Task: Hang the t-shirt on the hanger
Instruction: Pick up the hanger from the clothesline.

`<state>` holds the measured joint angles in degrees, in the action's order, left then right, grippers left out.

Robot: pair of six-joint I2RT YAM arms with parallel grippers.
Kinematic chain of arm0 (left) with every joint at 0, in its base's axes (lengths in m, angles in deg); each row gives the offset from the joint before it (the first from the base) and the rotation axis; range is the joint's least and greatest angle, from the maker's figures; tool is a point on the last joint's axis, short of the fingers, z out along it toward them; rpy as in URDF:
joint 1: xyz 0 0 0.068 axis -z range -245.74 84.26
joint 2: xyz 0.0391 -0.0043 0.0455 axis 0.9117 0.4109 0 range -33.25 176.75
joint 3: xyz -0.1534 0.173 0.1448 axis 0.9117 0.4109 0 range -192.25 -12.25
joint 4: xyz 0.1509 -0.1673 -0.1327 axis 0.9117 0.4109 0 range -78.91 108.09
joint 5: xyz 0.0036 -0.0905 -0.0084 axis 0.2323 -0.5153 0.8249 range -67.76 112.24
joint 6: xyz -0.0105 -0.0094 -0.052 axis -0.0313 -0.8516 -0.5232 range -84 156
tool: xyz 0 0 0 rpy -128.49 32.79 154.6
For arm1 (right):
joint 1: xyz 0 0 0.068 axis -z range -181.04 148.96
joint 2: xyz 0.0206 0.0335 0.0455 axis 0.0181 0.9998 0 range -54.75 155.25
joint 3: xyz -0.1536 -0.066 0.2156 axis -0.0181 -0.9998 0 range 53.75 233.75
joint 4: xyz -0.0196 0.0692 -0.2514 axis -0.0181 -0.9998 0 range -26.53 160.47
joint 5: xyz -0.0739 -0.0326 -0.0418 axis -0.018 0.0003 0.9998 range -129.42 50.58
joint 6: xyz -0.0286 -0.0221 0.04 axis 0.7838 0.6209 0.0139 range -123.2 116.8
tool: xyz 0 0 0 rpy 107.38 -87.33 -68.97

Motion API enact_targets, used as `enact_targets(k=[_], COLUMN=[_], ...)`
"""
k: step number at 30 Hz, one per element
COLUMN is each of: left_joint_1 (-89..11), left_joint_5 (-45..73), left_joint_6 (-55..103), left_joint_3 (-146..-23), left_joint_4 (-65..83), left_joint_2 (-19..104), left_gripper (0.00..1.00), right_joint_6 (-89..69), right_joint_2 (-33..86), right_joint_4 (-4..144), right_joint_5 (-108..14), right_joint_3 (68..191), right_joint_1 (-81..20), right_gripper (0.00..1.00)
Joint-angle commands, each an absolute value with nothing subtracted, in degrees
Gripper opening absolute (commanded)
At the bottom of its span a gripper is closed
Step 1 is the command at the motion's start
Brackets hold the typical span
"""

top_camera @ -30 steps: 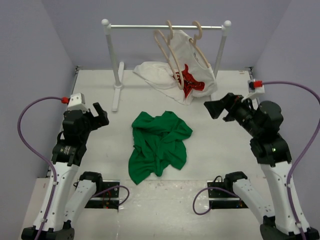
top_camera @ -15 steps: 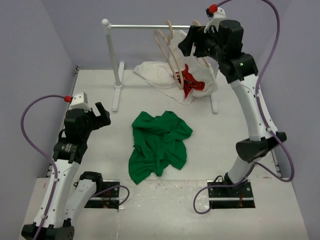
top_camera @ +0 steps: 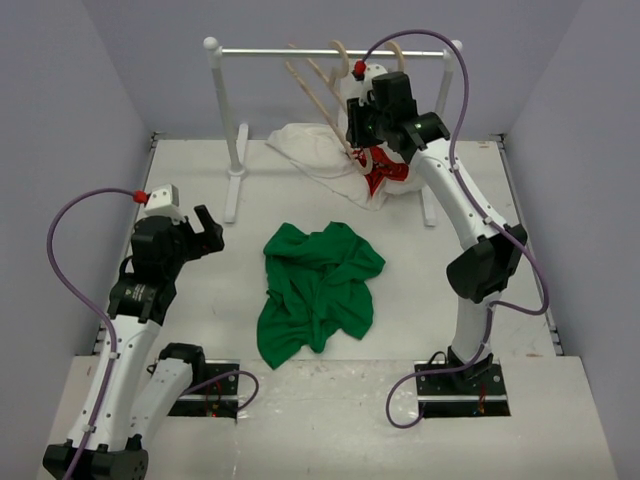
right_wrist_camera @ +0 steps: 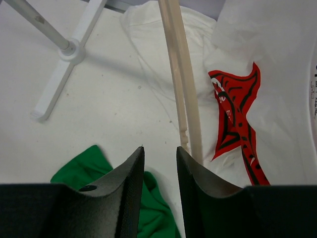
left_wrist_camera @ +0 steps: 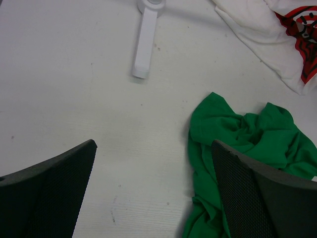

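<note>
The left gripper [left_wrist_camera: 153, 144] is being held spread. Nothing is being pinched by the narrowed right gripper [right_wrist_camera: 159, 148] beside the hanger [right_wrist_camera: 182, 59]. The red print [right_wrist_camera: 237, 114] cannot be read.

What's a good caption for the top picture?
Right tool near the wooden hanger; green t-shirt crumpled on the table.

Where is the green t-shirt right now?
Top view: the green t-shirt lies crumpled at centre, right of the left gripper, nearer than the white printed t-shirt.

My left claw [left_wrist_camera: 153, 148]: spread wide, arm bent low. My right claw [right_wrist_camera: 159, 151]: narrowed to a slim gap, arm stretched high and far forward.
</note>
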<state>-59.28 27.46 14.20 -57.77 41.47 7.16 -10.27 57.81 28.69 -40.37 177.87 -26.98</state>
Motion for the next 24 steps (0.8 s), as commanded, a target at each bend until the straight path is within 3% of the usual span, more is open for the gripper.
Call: enact_targets(k=[1, 7, 24], left_joint_1=[-59.09, -59.06, -59.06], left_joint_5=[26.22, 25.76, 24.79], left_joint_6=[15.09, 15.26, 15.44], left_joint_3=[-57.52, -57.4, -57.34], left_joint_4=[38.98, 38.86, 38.51], left_joint_2=[7.27, 7.35, 7.44], left_gripper=[1.0, 1.0, 1.0], right_joint_6=[-9.0, -8.8, -6.54], right_joint_2=[55.46, 55.44, 50.0], right_joint_4=[31.89, 33.29, 33.91], right_joint_5=[-37.63, -36.06, -37.47], right_joint_3=[175.86, 174.63, 176.34], right_joint_1=[-27.05, -27.05, -26.88], right_gripper=[0.33, 0.44, 0.47])
